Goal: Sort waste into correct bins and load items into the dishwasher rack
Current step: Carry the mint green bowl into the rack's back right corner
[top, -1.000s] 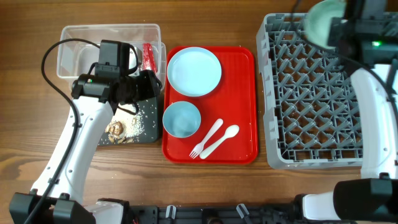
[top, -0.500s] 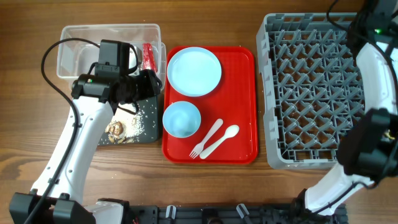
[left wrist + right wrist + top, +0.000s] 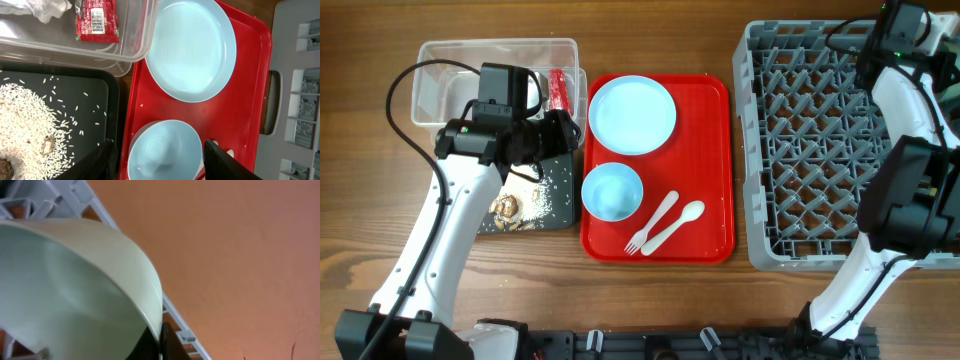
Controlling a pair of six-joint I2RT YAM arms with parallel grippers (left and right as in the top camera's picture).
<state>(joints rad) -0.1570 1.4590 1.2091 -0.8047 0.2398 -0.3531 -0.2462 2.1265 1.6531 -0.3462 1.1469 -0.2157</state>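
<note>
Held bowl: the pale held bowl [image 3: 65,290] hangs tilted at the 1 o'clock corner of the dishwasher rack [image 3: 820,150]. Only the right wrist view shows it clearly.
Right fingers: the right fingers [image 3: 172,345] are closed narrow on the bowl's rim, a thin pinch at one spot.
Main risk: the rack's outer wall runs just under the bowl, with bare surface [image 3: 240,255] beyond it. Released here, the bowl would probably catch that wall and tip out onto the wood instead of settling between the pegs.
Slip risk: a smooth rim held at one point may swing or slide free if the wrist turns quickly.
Left fingers: the left fingers [image 3: 97,165] stand wide and hold nothing, over the black tray's right edge, near the tray bowl [image 3: 165,150] at 8 o'clock on the red tray [image 3: 715,100].
Left risk: one finger appears to hang over the edge of the black tray [image 3: 95,85]. Coming straight down, it could strike that edge and scatter the rice [image 3: 25,115]. It could also shove the tray bowl into the fork [image 3: 653,220] and spoon [image 3: 672,227] at its 4 o'clock.
Plate: the plate [image 3: 192,47] lies flat at 12 o'clock on the red tray, just beside the clear tub [image 3: 495,42]. Its low rim looks hard to pinch.
Waste: the red wrapper [image 3: 97,20] and tissue [image 3: 47,7] lie inside the tub.
</note>
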